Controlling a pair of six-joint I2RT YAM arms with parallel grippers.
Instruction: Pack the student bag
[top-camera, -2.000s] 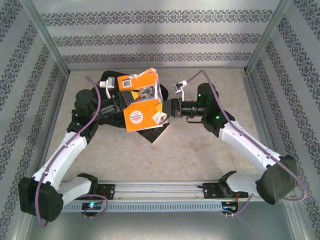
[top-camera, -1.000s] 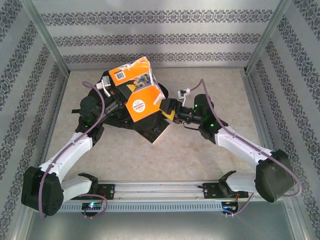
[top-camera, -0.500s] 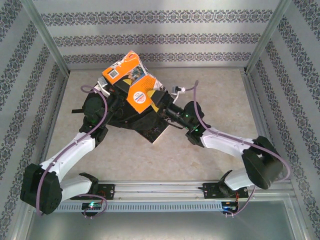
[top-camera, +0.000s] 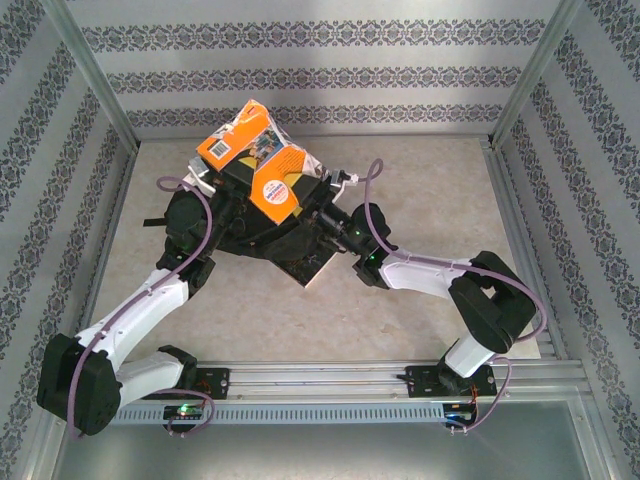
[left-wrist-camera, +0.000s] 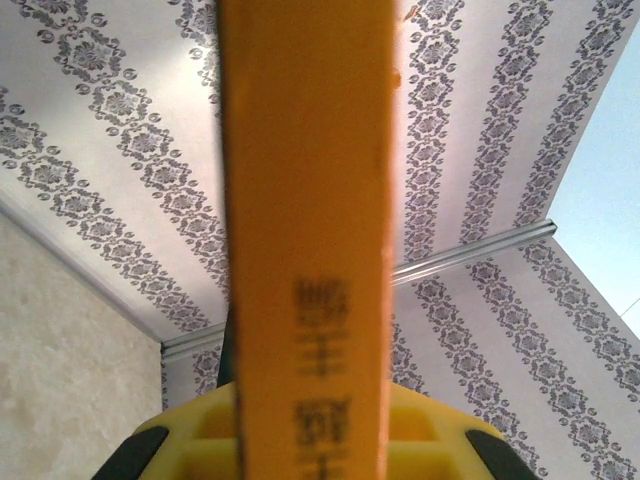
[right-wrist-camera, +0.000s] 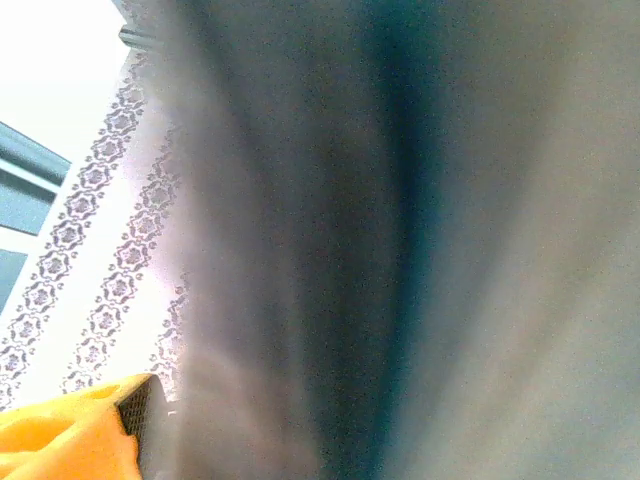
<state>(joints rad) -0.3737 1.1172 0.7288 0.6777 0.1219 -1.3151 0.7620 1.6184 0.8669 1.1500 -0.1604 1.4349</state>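
The bag lies slumped on the table's left-centre, between the two arms. The left gripper holds an orange pack tilted over it. In the left wrist view its yellow pads pinch the pack's narrow edge, probably so the pack can slide edge-first into the bag. The right gripper is at the pack's right end, though I cannot tell what it is about to do there. Its wrist view is a blur of dark fabric with one yellow finger, but the fingers are still spread, not pinching. A flat dark thing with a pale edge pokes out from the bag's near side. The table is beige and marbled, fenced by patterned walls and a metal rail at the near edge.
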